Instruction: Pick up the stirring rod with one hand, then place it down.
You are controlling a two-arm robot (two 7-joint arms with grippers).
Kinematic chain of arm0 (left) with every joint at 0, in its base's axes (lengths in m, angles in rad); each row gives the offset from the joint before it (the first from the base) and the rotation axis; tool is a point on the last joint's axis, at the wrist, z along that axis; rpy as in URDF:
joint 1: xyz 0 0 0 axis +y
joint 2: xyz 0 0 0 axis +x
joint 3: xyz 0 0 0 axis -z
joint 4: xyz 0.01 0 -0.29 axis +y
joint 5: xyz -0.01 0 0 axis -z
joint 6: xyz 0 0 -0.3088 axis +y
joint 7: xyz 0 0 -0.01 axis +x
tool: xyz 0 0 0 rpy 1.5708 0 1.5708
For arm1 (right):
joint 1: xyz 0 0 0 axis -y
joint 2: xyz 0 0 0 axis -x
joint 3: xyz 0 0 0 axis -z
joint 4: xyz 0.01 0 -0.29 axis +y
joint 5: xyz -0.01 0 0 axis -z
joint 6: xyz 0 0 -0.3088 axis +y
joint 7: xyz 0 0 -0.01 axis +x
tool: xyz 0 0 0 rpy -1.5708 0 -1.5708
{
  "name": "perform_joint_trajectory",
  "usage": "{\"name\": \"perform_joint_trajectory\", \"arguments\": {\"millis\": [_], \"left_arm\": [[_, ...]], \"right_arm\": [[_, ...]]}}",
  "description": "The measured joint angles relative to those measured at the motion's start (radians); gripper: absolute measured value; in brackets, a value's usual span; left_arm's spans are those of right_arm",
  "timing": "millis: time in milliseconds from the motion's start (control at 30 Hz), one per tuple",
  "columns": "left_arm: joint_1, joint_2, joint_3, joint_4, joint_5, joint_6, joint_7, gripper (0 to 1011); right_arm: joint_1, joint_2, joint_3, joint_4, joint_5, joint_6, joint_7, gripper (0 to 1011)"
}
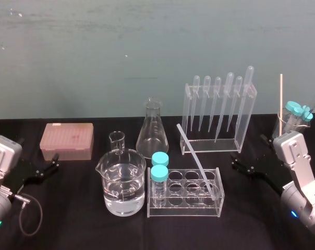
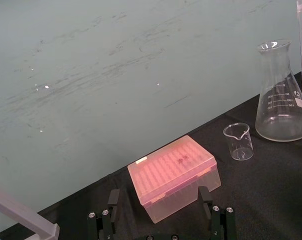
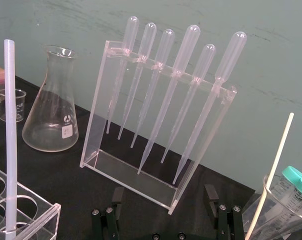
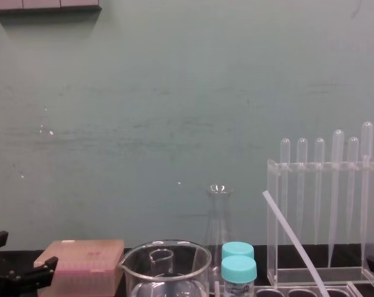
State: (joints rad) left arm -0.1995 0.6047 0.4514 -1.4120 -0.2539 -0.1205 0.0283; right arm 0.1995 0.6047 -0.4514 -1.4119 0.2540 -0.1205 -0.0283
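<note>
My left gripper [image 1: 55,162]: fingers spread wide and holding nothing, low over the black table [image 1: 69,219] at its left side, pointed at the pink tip box [image 1: 67,140].
My right gripper [image 1: 248,150]: fingers also wide apart and empty, low at the right side, facing the pipette rack [image 1: 217,112].
Stirring rod [image 1: 198,162]: touched by neither gripper. It leans in the clear tube rack [image 1: 186,205], with its lower end in a well at the rack's right end. Its upper end slants back and to the left, and ends between the flask [image 1: 152,130] and the pipette rack.
Tube rack contents: besides the rod, two blue-capped tubes [image 1: 159,173] stand upright in the two wells at its left end. The other wells look empty.
Large beaker [image 1: 121,185]: partly filled with clear liquid, standing just left of the tube rack.
Small beaker [image 1: 116,140]: looks empty, behind the large one.
Flask: conical, clear, upright, and it looks empty. It stands to the left of the pipette rack.
Pipette rack contents: six clear bulb-topped pipettes [image 3: 163,82] hang in a row, tips down.
Pink tip box: its lid is closed, and I cannot tell what is inside.
Far-right glass container [image 3: 286,212]: holds teal-capped tubes [image 1: 298,112] and a thin cream stick [image 1: 281,99] that rises well above its rim.
</note>
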Motion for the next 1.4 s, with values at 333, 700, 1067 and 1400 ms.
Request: {"name": "perform_joint_trajectory", "arguments": {"millis": [333, 700, 1067, 1400], "left_arm": [[0.0, 0.0, 0.0, 0.0, 0.0, 0.0, 0.0, 1000], [0.0, 0.0, 0.0, 0.0, 0.0, 0.0, 0.0, 1000], [0.0, 0.0, 0.0, 0.0, 0.0, 0.0, 0.0, 1000], [0.0, 0.0, 0.0, 0.0, 0.0, 0.0, 0.0, 1000]], "right_arm": [[0.0, 0.0, 0.0, 0.0, 0.0, 0.0, 0.0, 1003], [0.0, 0.0, 0.0, 0.0, 0.0, 0.0, 0.0, 1003], [0.0, 0.0, 0.0, 0.0, 0.0, 0.0, 0.0, 1003], [0.0, 0.0, 0.0, 0.0, 0.0, 0.0, 0.0, 1003]]}}
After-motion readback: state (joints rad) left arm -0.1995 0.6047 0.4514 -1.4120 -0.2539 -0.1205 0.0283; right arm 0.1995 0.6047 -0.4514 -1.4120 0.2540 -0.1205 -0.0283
